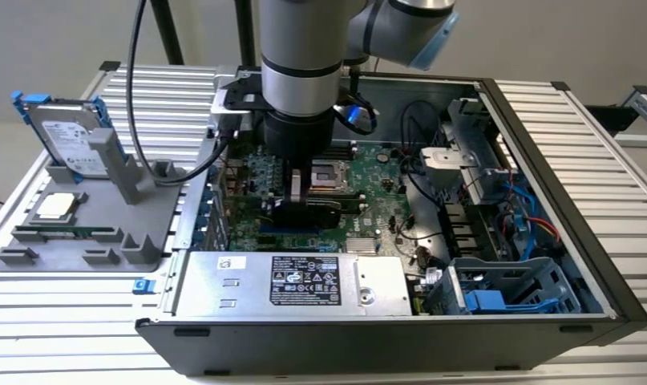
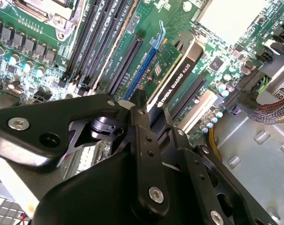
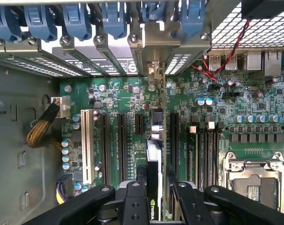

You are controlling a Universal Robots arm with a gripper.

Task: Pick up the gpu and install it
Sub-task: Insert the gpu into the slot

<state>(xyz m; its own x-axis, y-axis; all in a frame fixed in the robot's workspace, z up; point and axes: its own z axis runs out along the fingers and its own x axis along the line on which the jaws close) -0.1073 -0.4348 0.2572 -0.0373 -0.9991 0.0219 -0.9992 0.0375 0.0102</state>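
Your gpu (image 2: 175, 75) stands on edge over the motherboard (image 3: 254, 122) inside the open computer case (image 1: 580, 265), its lower edge at a long expansion slot (image 2: 125, 63) and its silver bracket (image 3: 157, 77) up against the rear slot openings. Your claw (image 3: 157, 199) is clamped on the card's top edge, one finger (image 3: 134, 201) on each face, seen in both wrist views. Outside the case, on the table (image 1: 77, 313) toward the exterior view's left, a grey fixture (image 1: 88, 224) holds a hard drive (image 1: 72, 136) with blue rails and a processor chip (image 1: 58, 205).

The gpu (image 2: 172, 77) lower edge is hidden behind the gripper (image 2: 149, 124) linkage. Seating in the motherboard (image 3: 123, 101) slot cannot be confirmed.
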